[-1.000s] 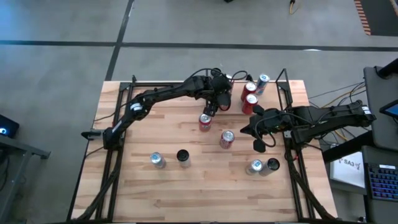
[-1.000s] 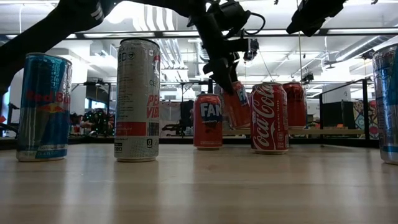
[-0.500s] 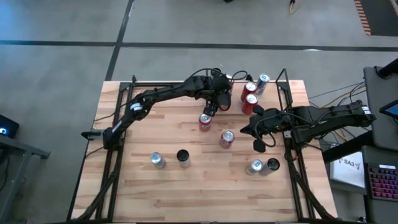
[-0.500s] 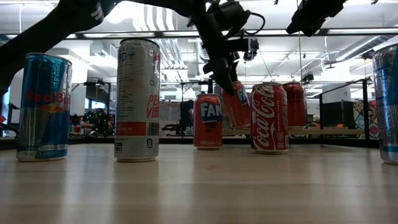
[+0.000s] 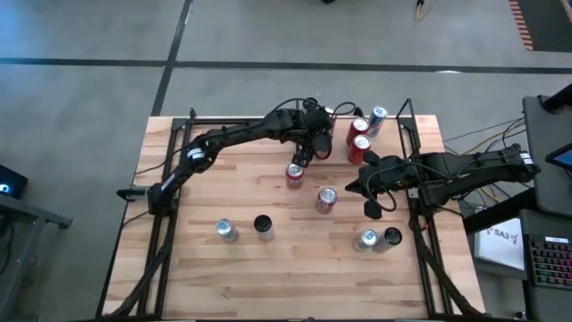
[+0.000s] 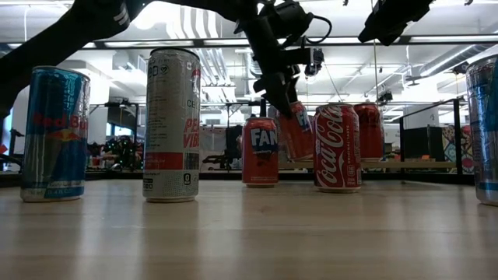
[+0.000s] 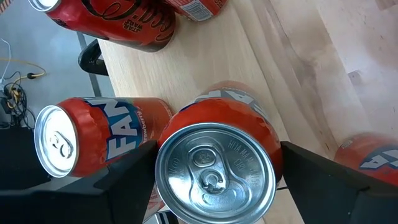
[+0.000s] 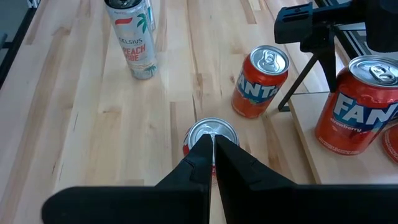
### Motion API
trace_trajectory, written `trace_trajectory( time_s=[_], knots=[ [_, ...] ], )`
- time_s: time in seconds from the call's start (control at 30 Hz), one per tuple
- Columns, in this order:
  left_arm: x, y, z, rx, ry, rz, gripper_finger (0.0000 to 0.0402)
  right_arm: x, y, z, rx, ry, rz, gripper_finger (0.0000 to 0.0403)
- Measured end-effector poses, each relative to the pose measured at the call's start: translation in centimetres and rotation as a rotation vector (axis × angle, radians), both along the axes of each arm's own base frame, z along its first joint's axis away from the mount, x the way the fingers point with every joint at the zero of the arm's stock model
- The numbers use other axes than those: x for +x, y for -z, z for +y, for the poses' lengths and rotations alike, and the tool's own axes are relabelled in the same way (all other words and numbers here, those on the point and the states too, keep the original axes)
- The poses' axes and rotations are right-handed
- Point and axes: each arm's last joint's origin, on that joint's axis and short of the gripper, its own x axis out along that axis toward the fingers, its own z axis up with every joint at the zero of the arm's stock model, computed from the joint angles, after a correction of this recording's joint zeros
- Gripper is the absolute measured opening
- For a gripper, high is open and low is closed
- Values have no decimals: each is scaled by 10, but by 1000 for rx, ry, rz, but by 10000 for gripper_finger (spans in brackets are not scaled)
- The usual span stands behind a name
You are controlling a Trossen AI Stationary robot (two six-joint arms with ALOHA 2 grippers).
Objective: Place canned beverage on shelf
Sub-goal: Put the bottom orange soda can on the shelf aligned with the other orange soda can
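Can (image 7: 214, 168): glossy painted metal body, brushed silver lid. Table (image 5: 268, 268): matt, pale jointed wood. Shelf (image 8: 348, 168): smooth light wood, black metal rods.

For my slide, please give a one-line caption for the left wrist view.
Left claw straddles an upright orange Fanta can over the shelf, where another Fanta can stands.

The left arm (image 5: 241, 134) hides much of the shelf (image 5: 391, 143); the low view crops the rightmost can (image 6: 486, 132)
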Motion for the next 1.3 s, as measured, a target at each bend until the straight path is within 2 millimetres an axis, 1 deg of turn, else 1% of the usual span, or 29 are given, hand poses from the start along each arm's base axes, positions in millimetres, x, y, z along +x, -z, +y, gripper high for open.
trace_trajectory(
  time_s=[0.17,0.53,0.7,1.03,1.17,1.3],
  knots=[
    [0,0,0,0,1,-1,314,0,0,0,0,0,0,9],
    [0,0,0,0,1,-1,315,0,0,0,0,0,0,9],
    [0,0,-1,-33,22,-11,315,0,0,0,0,0,0,9],
    [1,-2,0,-28,23,-25,316,0,0,0,3,2,-1,9],
    [3,-5,1,-5,16,-61,316,0,0,0,3,3,-1,9],
    [4,-5,2,10,23,-60,316,0,0,0,4,3,-1,9]
  ],
)
